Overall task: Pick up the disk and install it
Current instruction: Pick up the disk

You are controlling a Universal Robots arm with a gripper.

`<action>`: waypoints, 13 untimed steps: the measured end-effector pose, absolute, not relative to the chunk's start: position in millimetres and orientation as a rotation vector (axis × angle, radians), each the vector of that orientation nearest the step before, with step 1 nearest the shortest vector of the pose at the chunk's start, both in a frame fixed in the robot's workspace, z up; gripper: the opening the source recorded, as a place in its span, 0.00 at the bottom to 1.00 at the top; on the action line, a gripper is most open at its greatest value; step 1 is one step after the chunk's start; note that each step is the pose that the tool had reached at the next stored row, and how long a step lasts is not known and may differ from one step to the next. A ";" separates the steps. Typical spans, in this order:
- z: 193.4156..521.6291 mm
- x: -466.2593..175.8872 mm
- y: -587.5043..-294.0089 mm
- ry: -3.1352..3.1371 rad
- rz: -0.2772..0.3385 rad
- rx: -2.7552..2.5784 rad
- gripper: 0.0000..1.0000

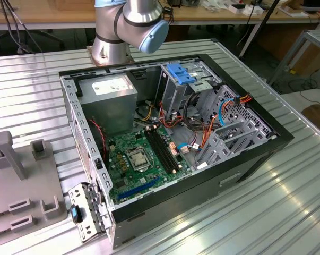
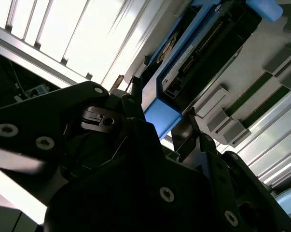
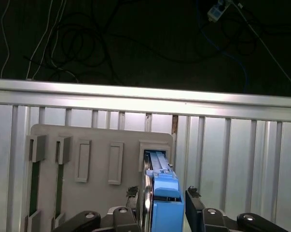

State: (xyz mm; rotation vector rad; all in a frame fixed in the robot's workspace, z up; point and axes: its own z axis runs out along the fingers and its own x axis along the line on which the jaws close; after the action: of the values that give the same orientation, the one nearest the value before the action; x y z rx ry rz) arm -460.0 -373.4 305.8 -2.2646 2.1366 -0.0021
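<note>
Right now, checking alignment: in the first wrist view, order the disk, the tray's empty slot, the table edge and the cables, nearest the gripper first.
1. Disk, between the fingers of the gripper.
2. Empty slot, beside the disk on the tray.
3. Table edge, beyond the tray.
4. Cables, in the dark past the edge.

hand (image 3: 160,192) facing down, fingers (image 3: 191,195) spread apart

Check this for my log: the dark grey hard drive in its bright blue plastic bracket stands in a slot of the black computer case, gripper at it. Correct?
No, wrong slot: the first wrist view shows the hard drive standing in a slot of the flat grey holder plate, gripper at it.
</note>
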 end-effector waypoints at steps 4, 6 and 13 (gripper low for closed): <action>305.7 -460.0 -373.4 2.137 -0.002 -2.264 0.50; 305.7 -460.0 -373.4 2.137 -0.002 -2.264 0.50; 305.7 -460.0 -373.4 2.137 -0.002 -2.264 0.42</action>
State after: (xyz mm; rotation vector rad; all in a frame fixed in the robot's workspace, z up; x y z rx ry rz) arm -460.0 -373.4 305.7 -2.2640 2.1370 -0.0021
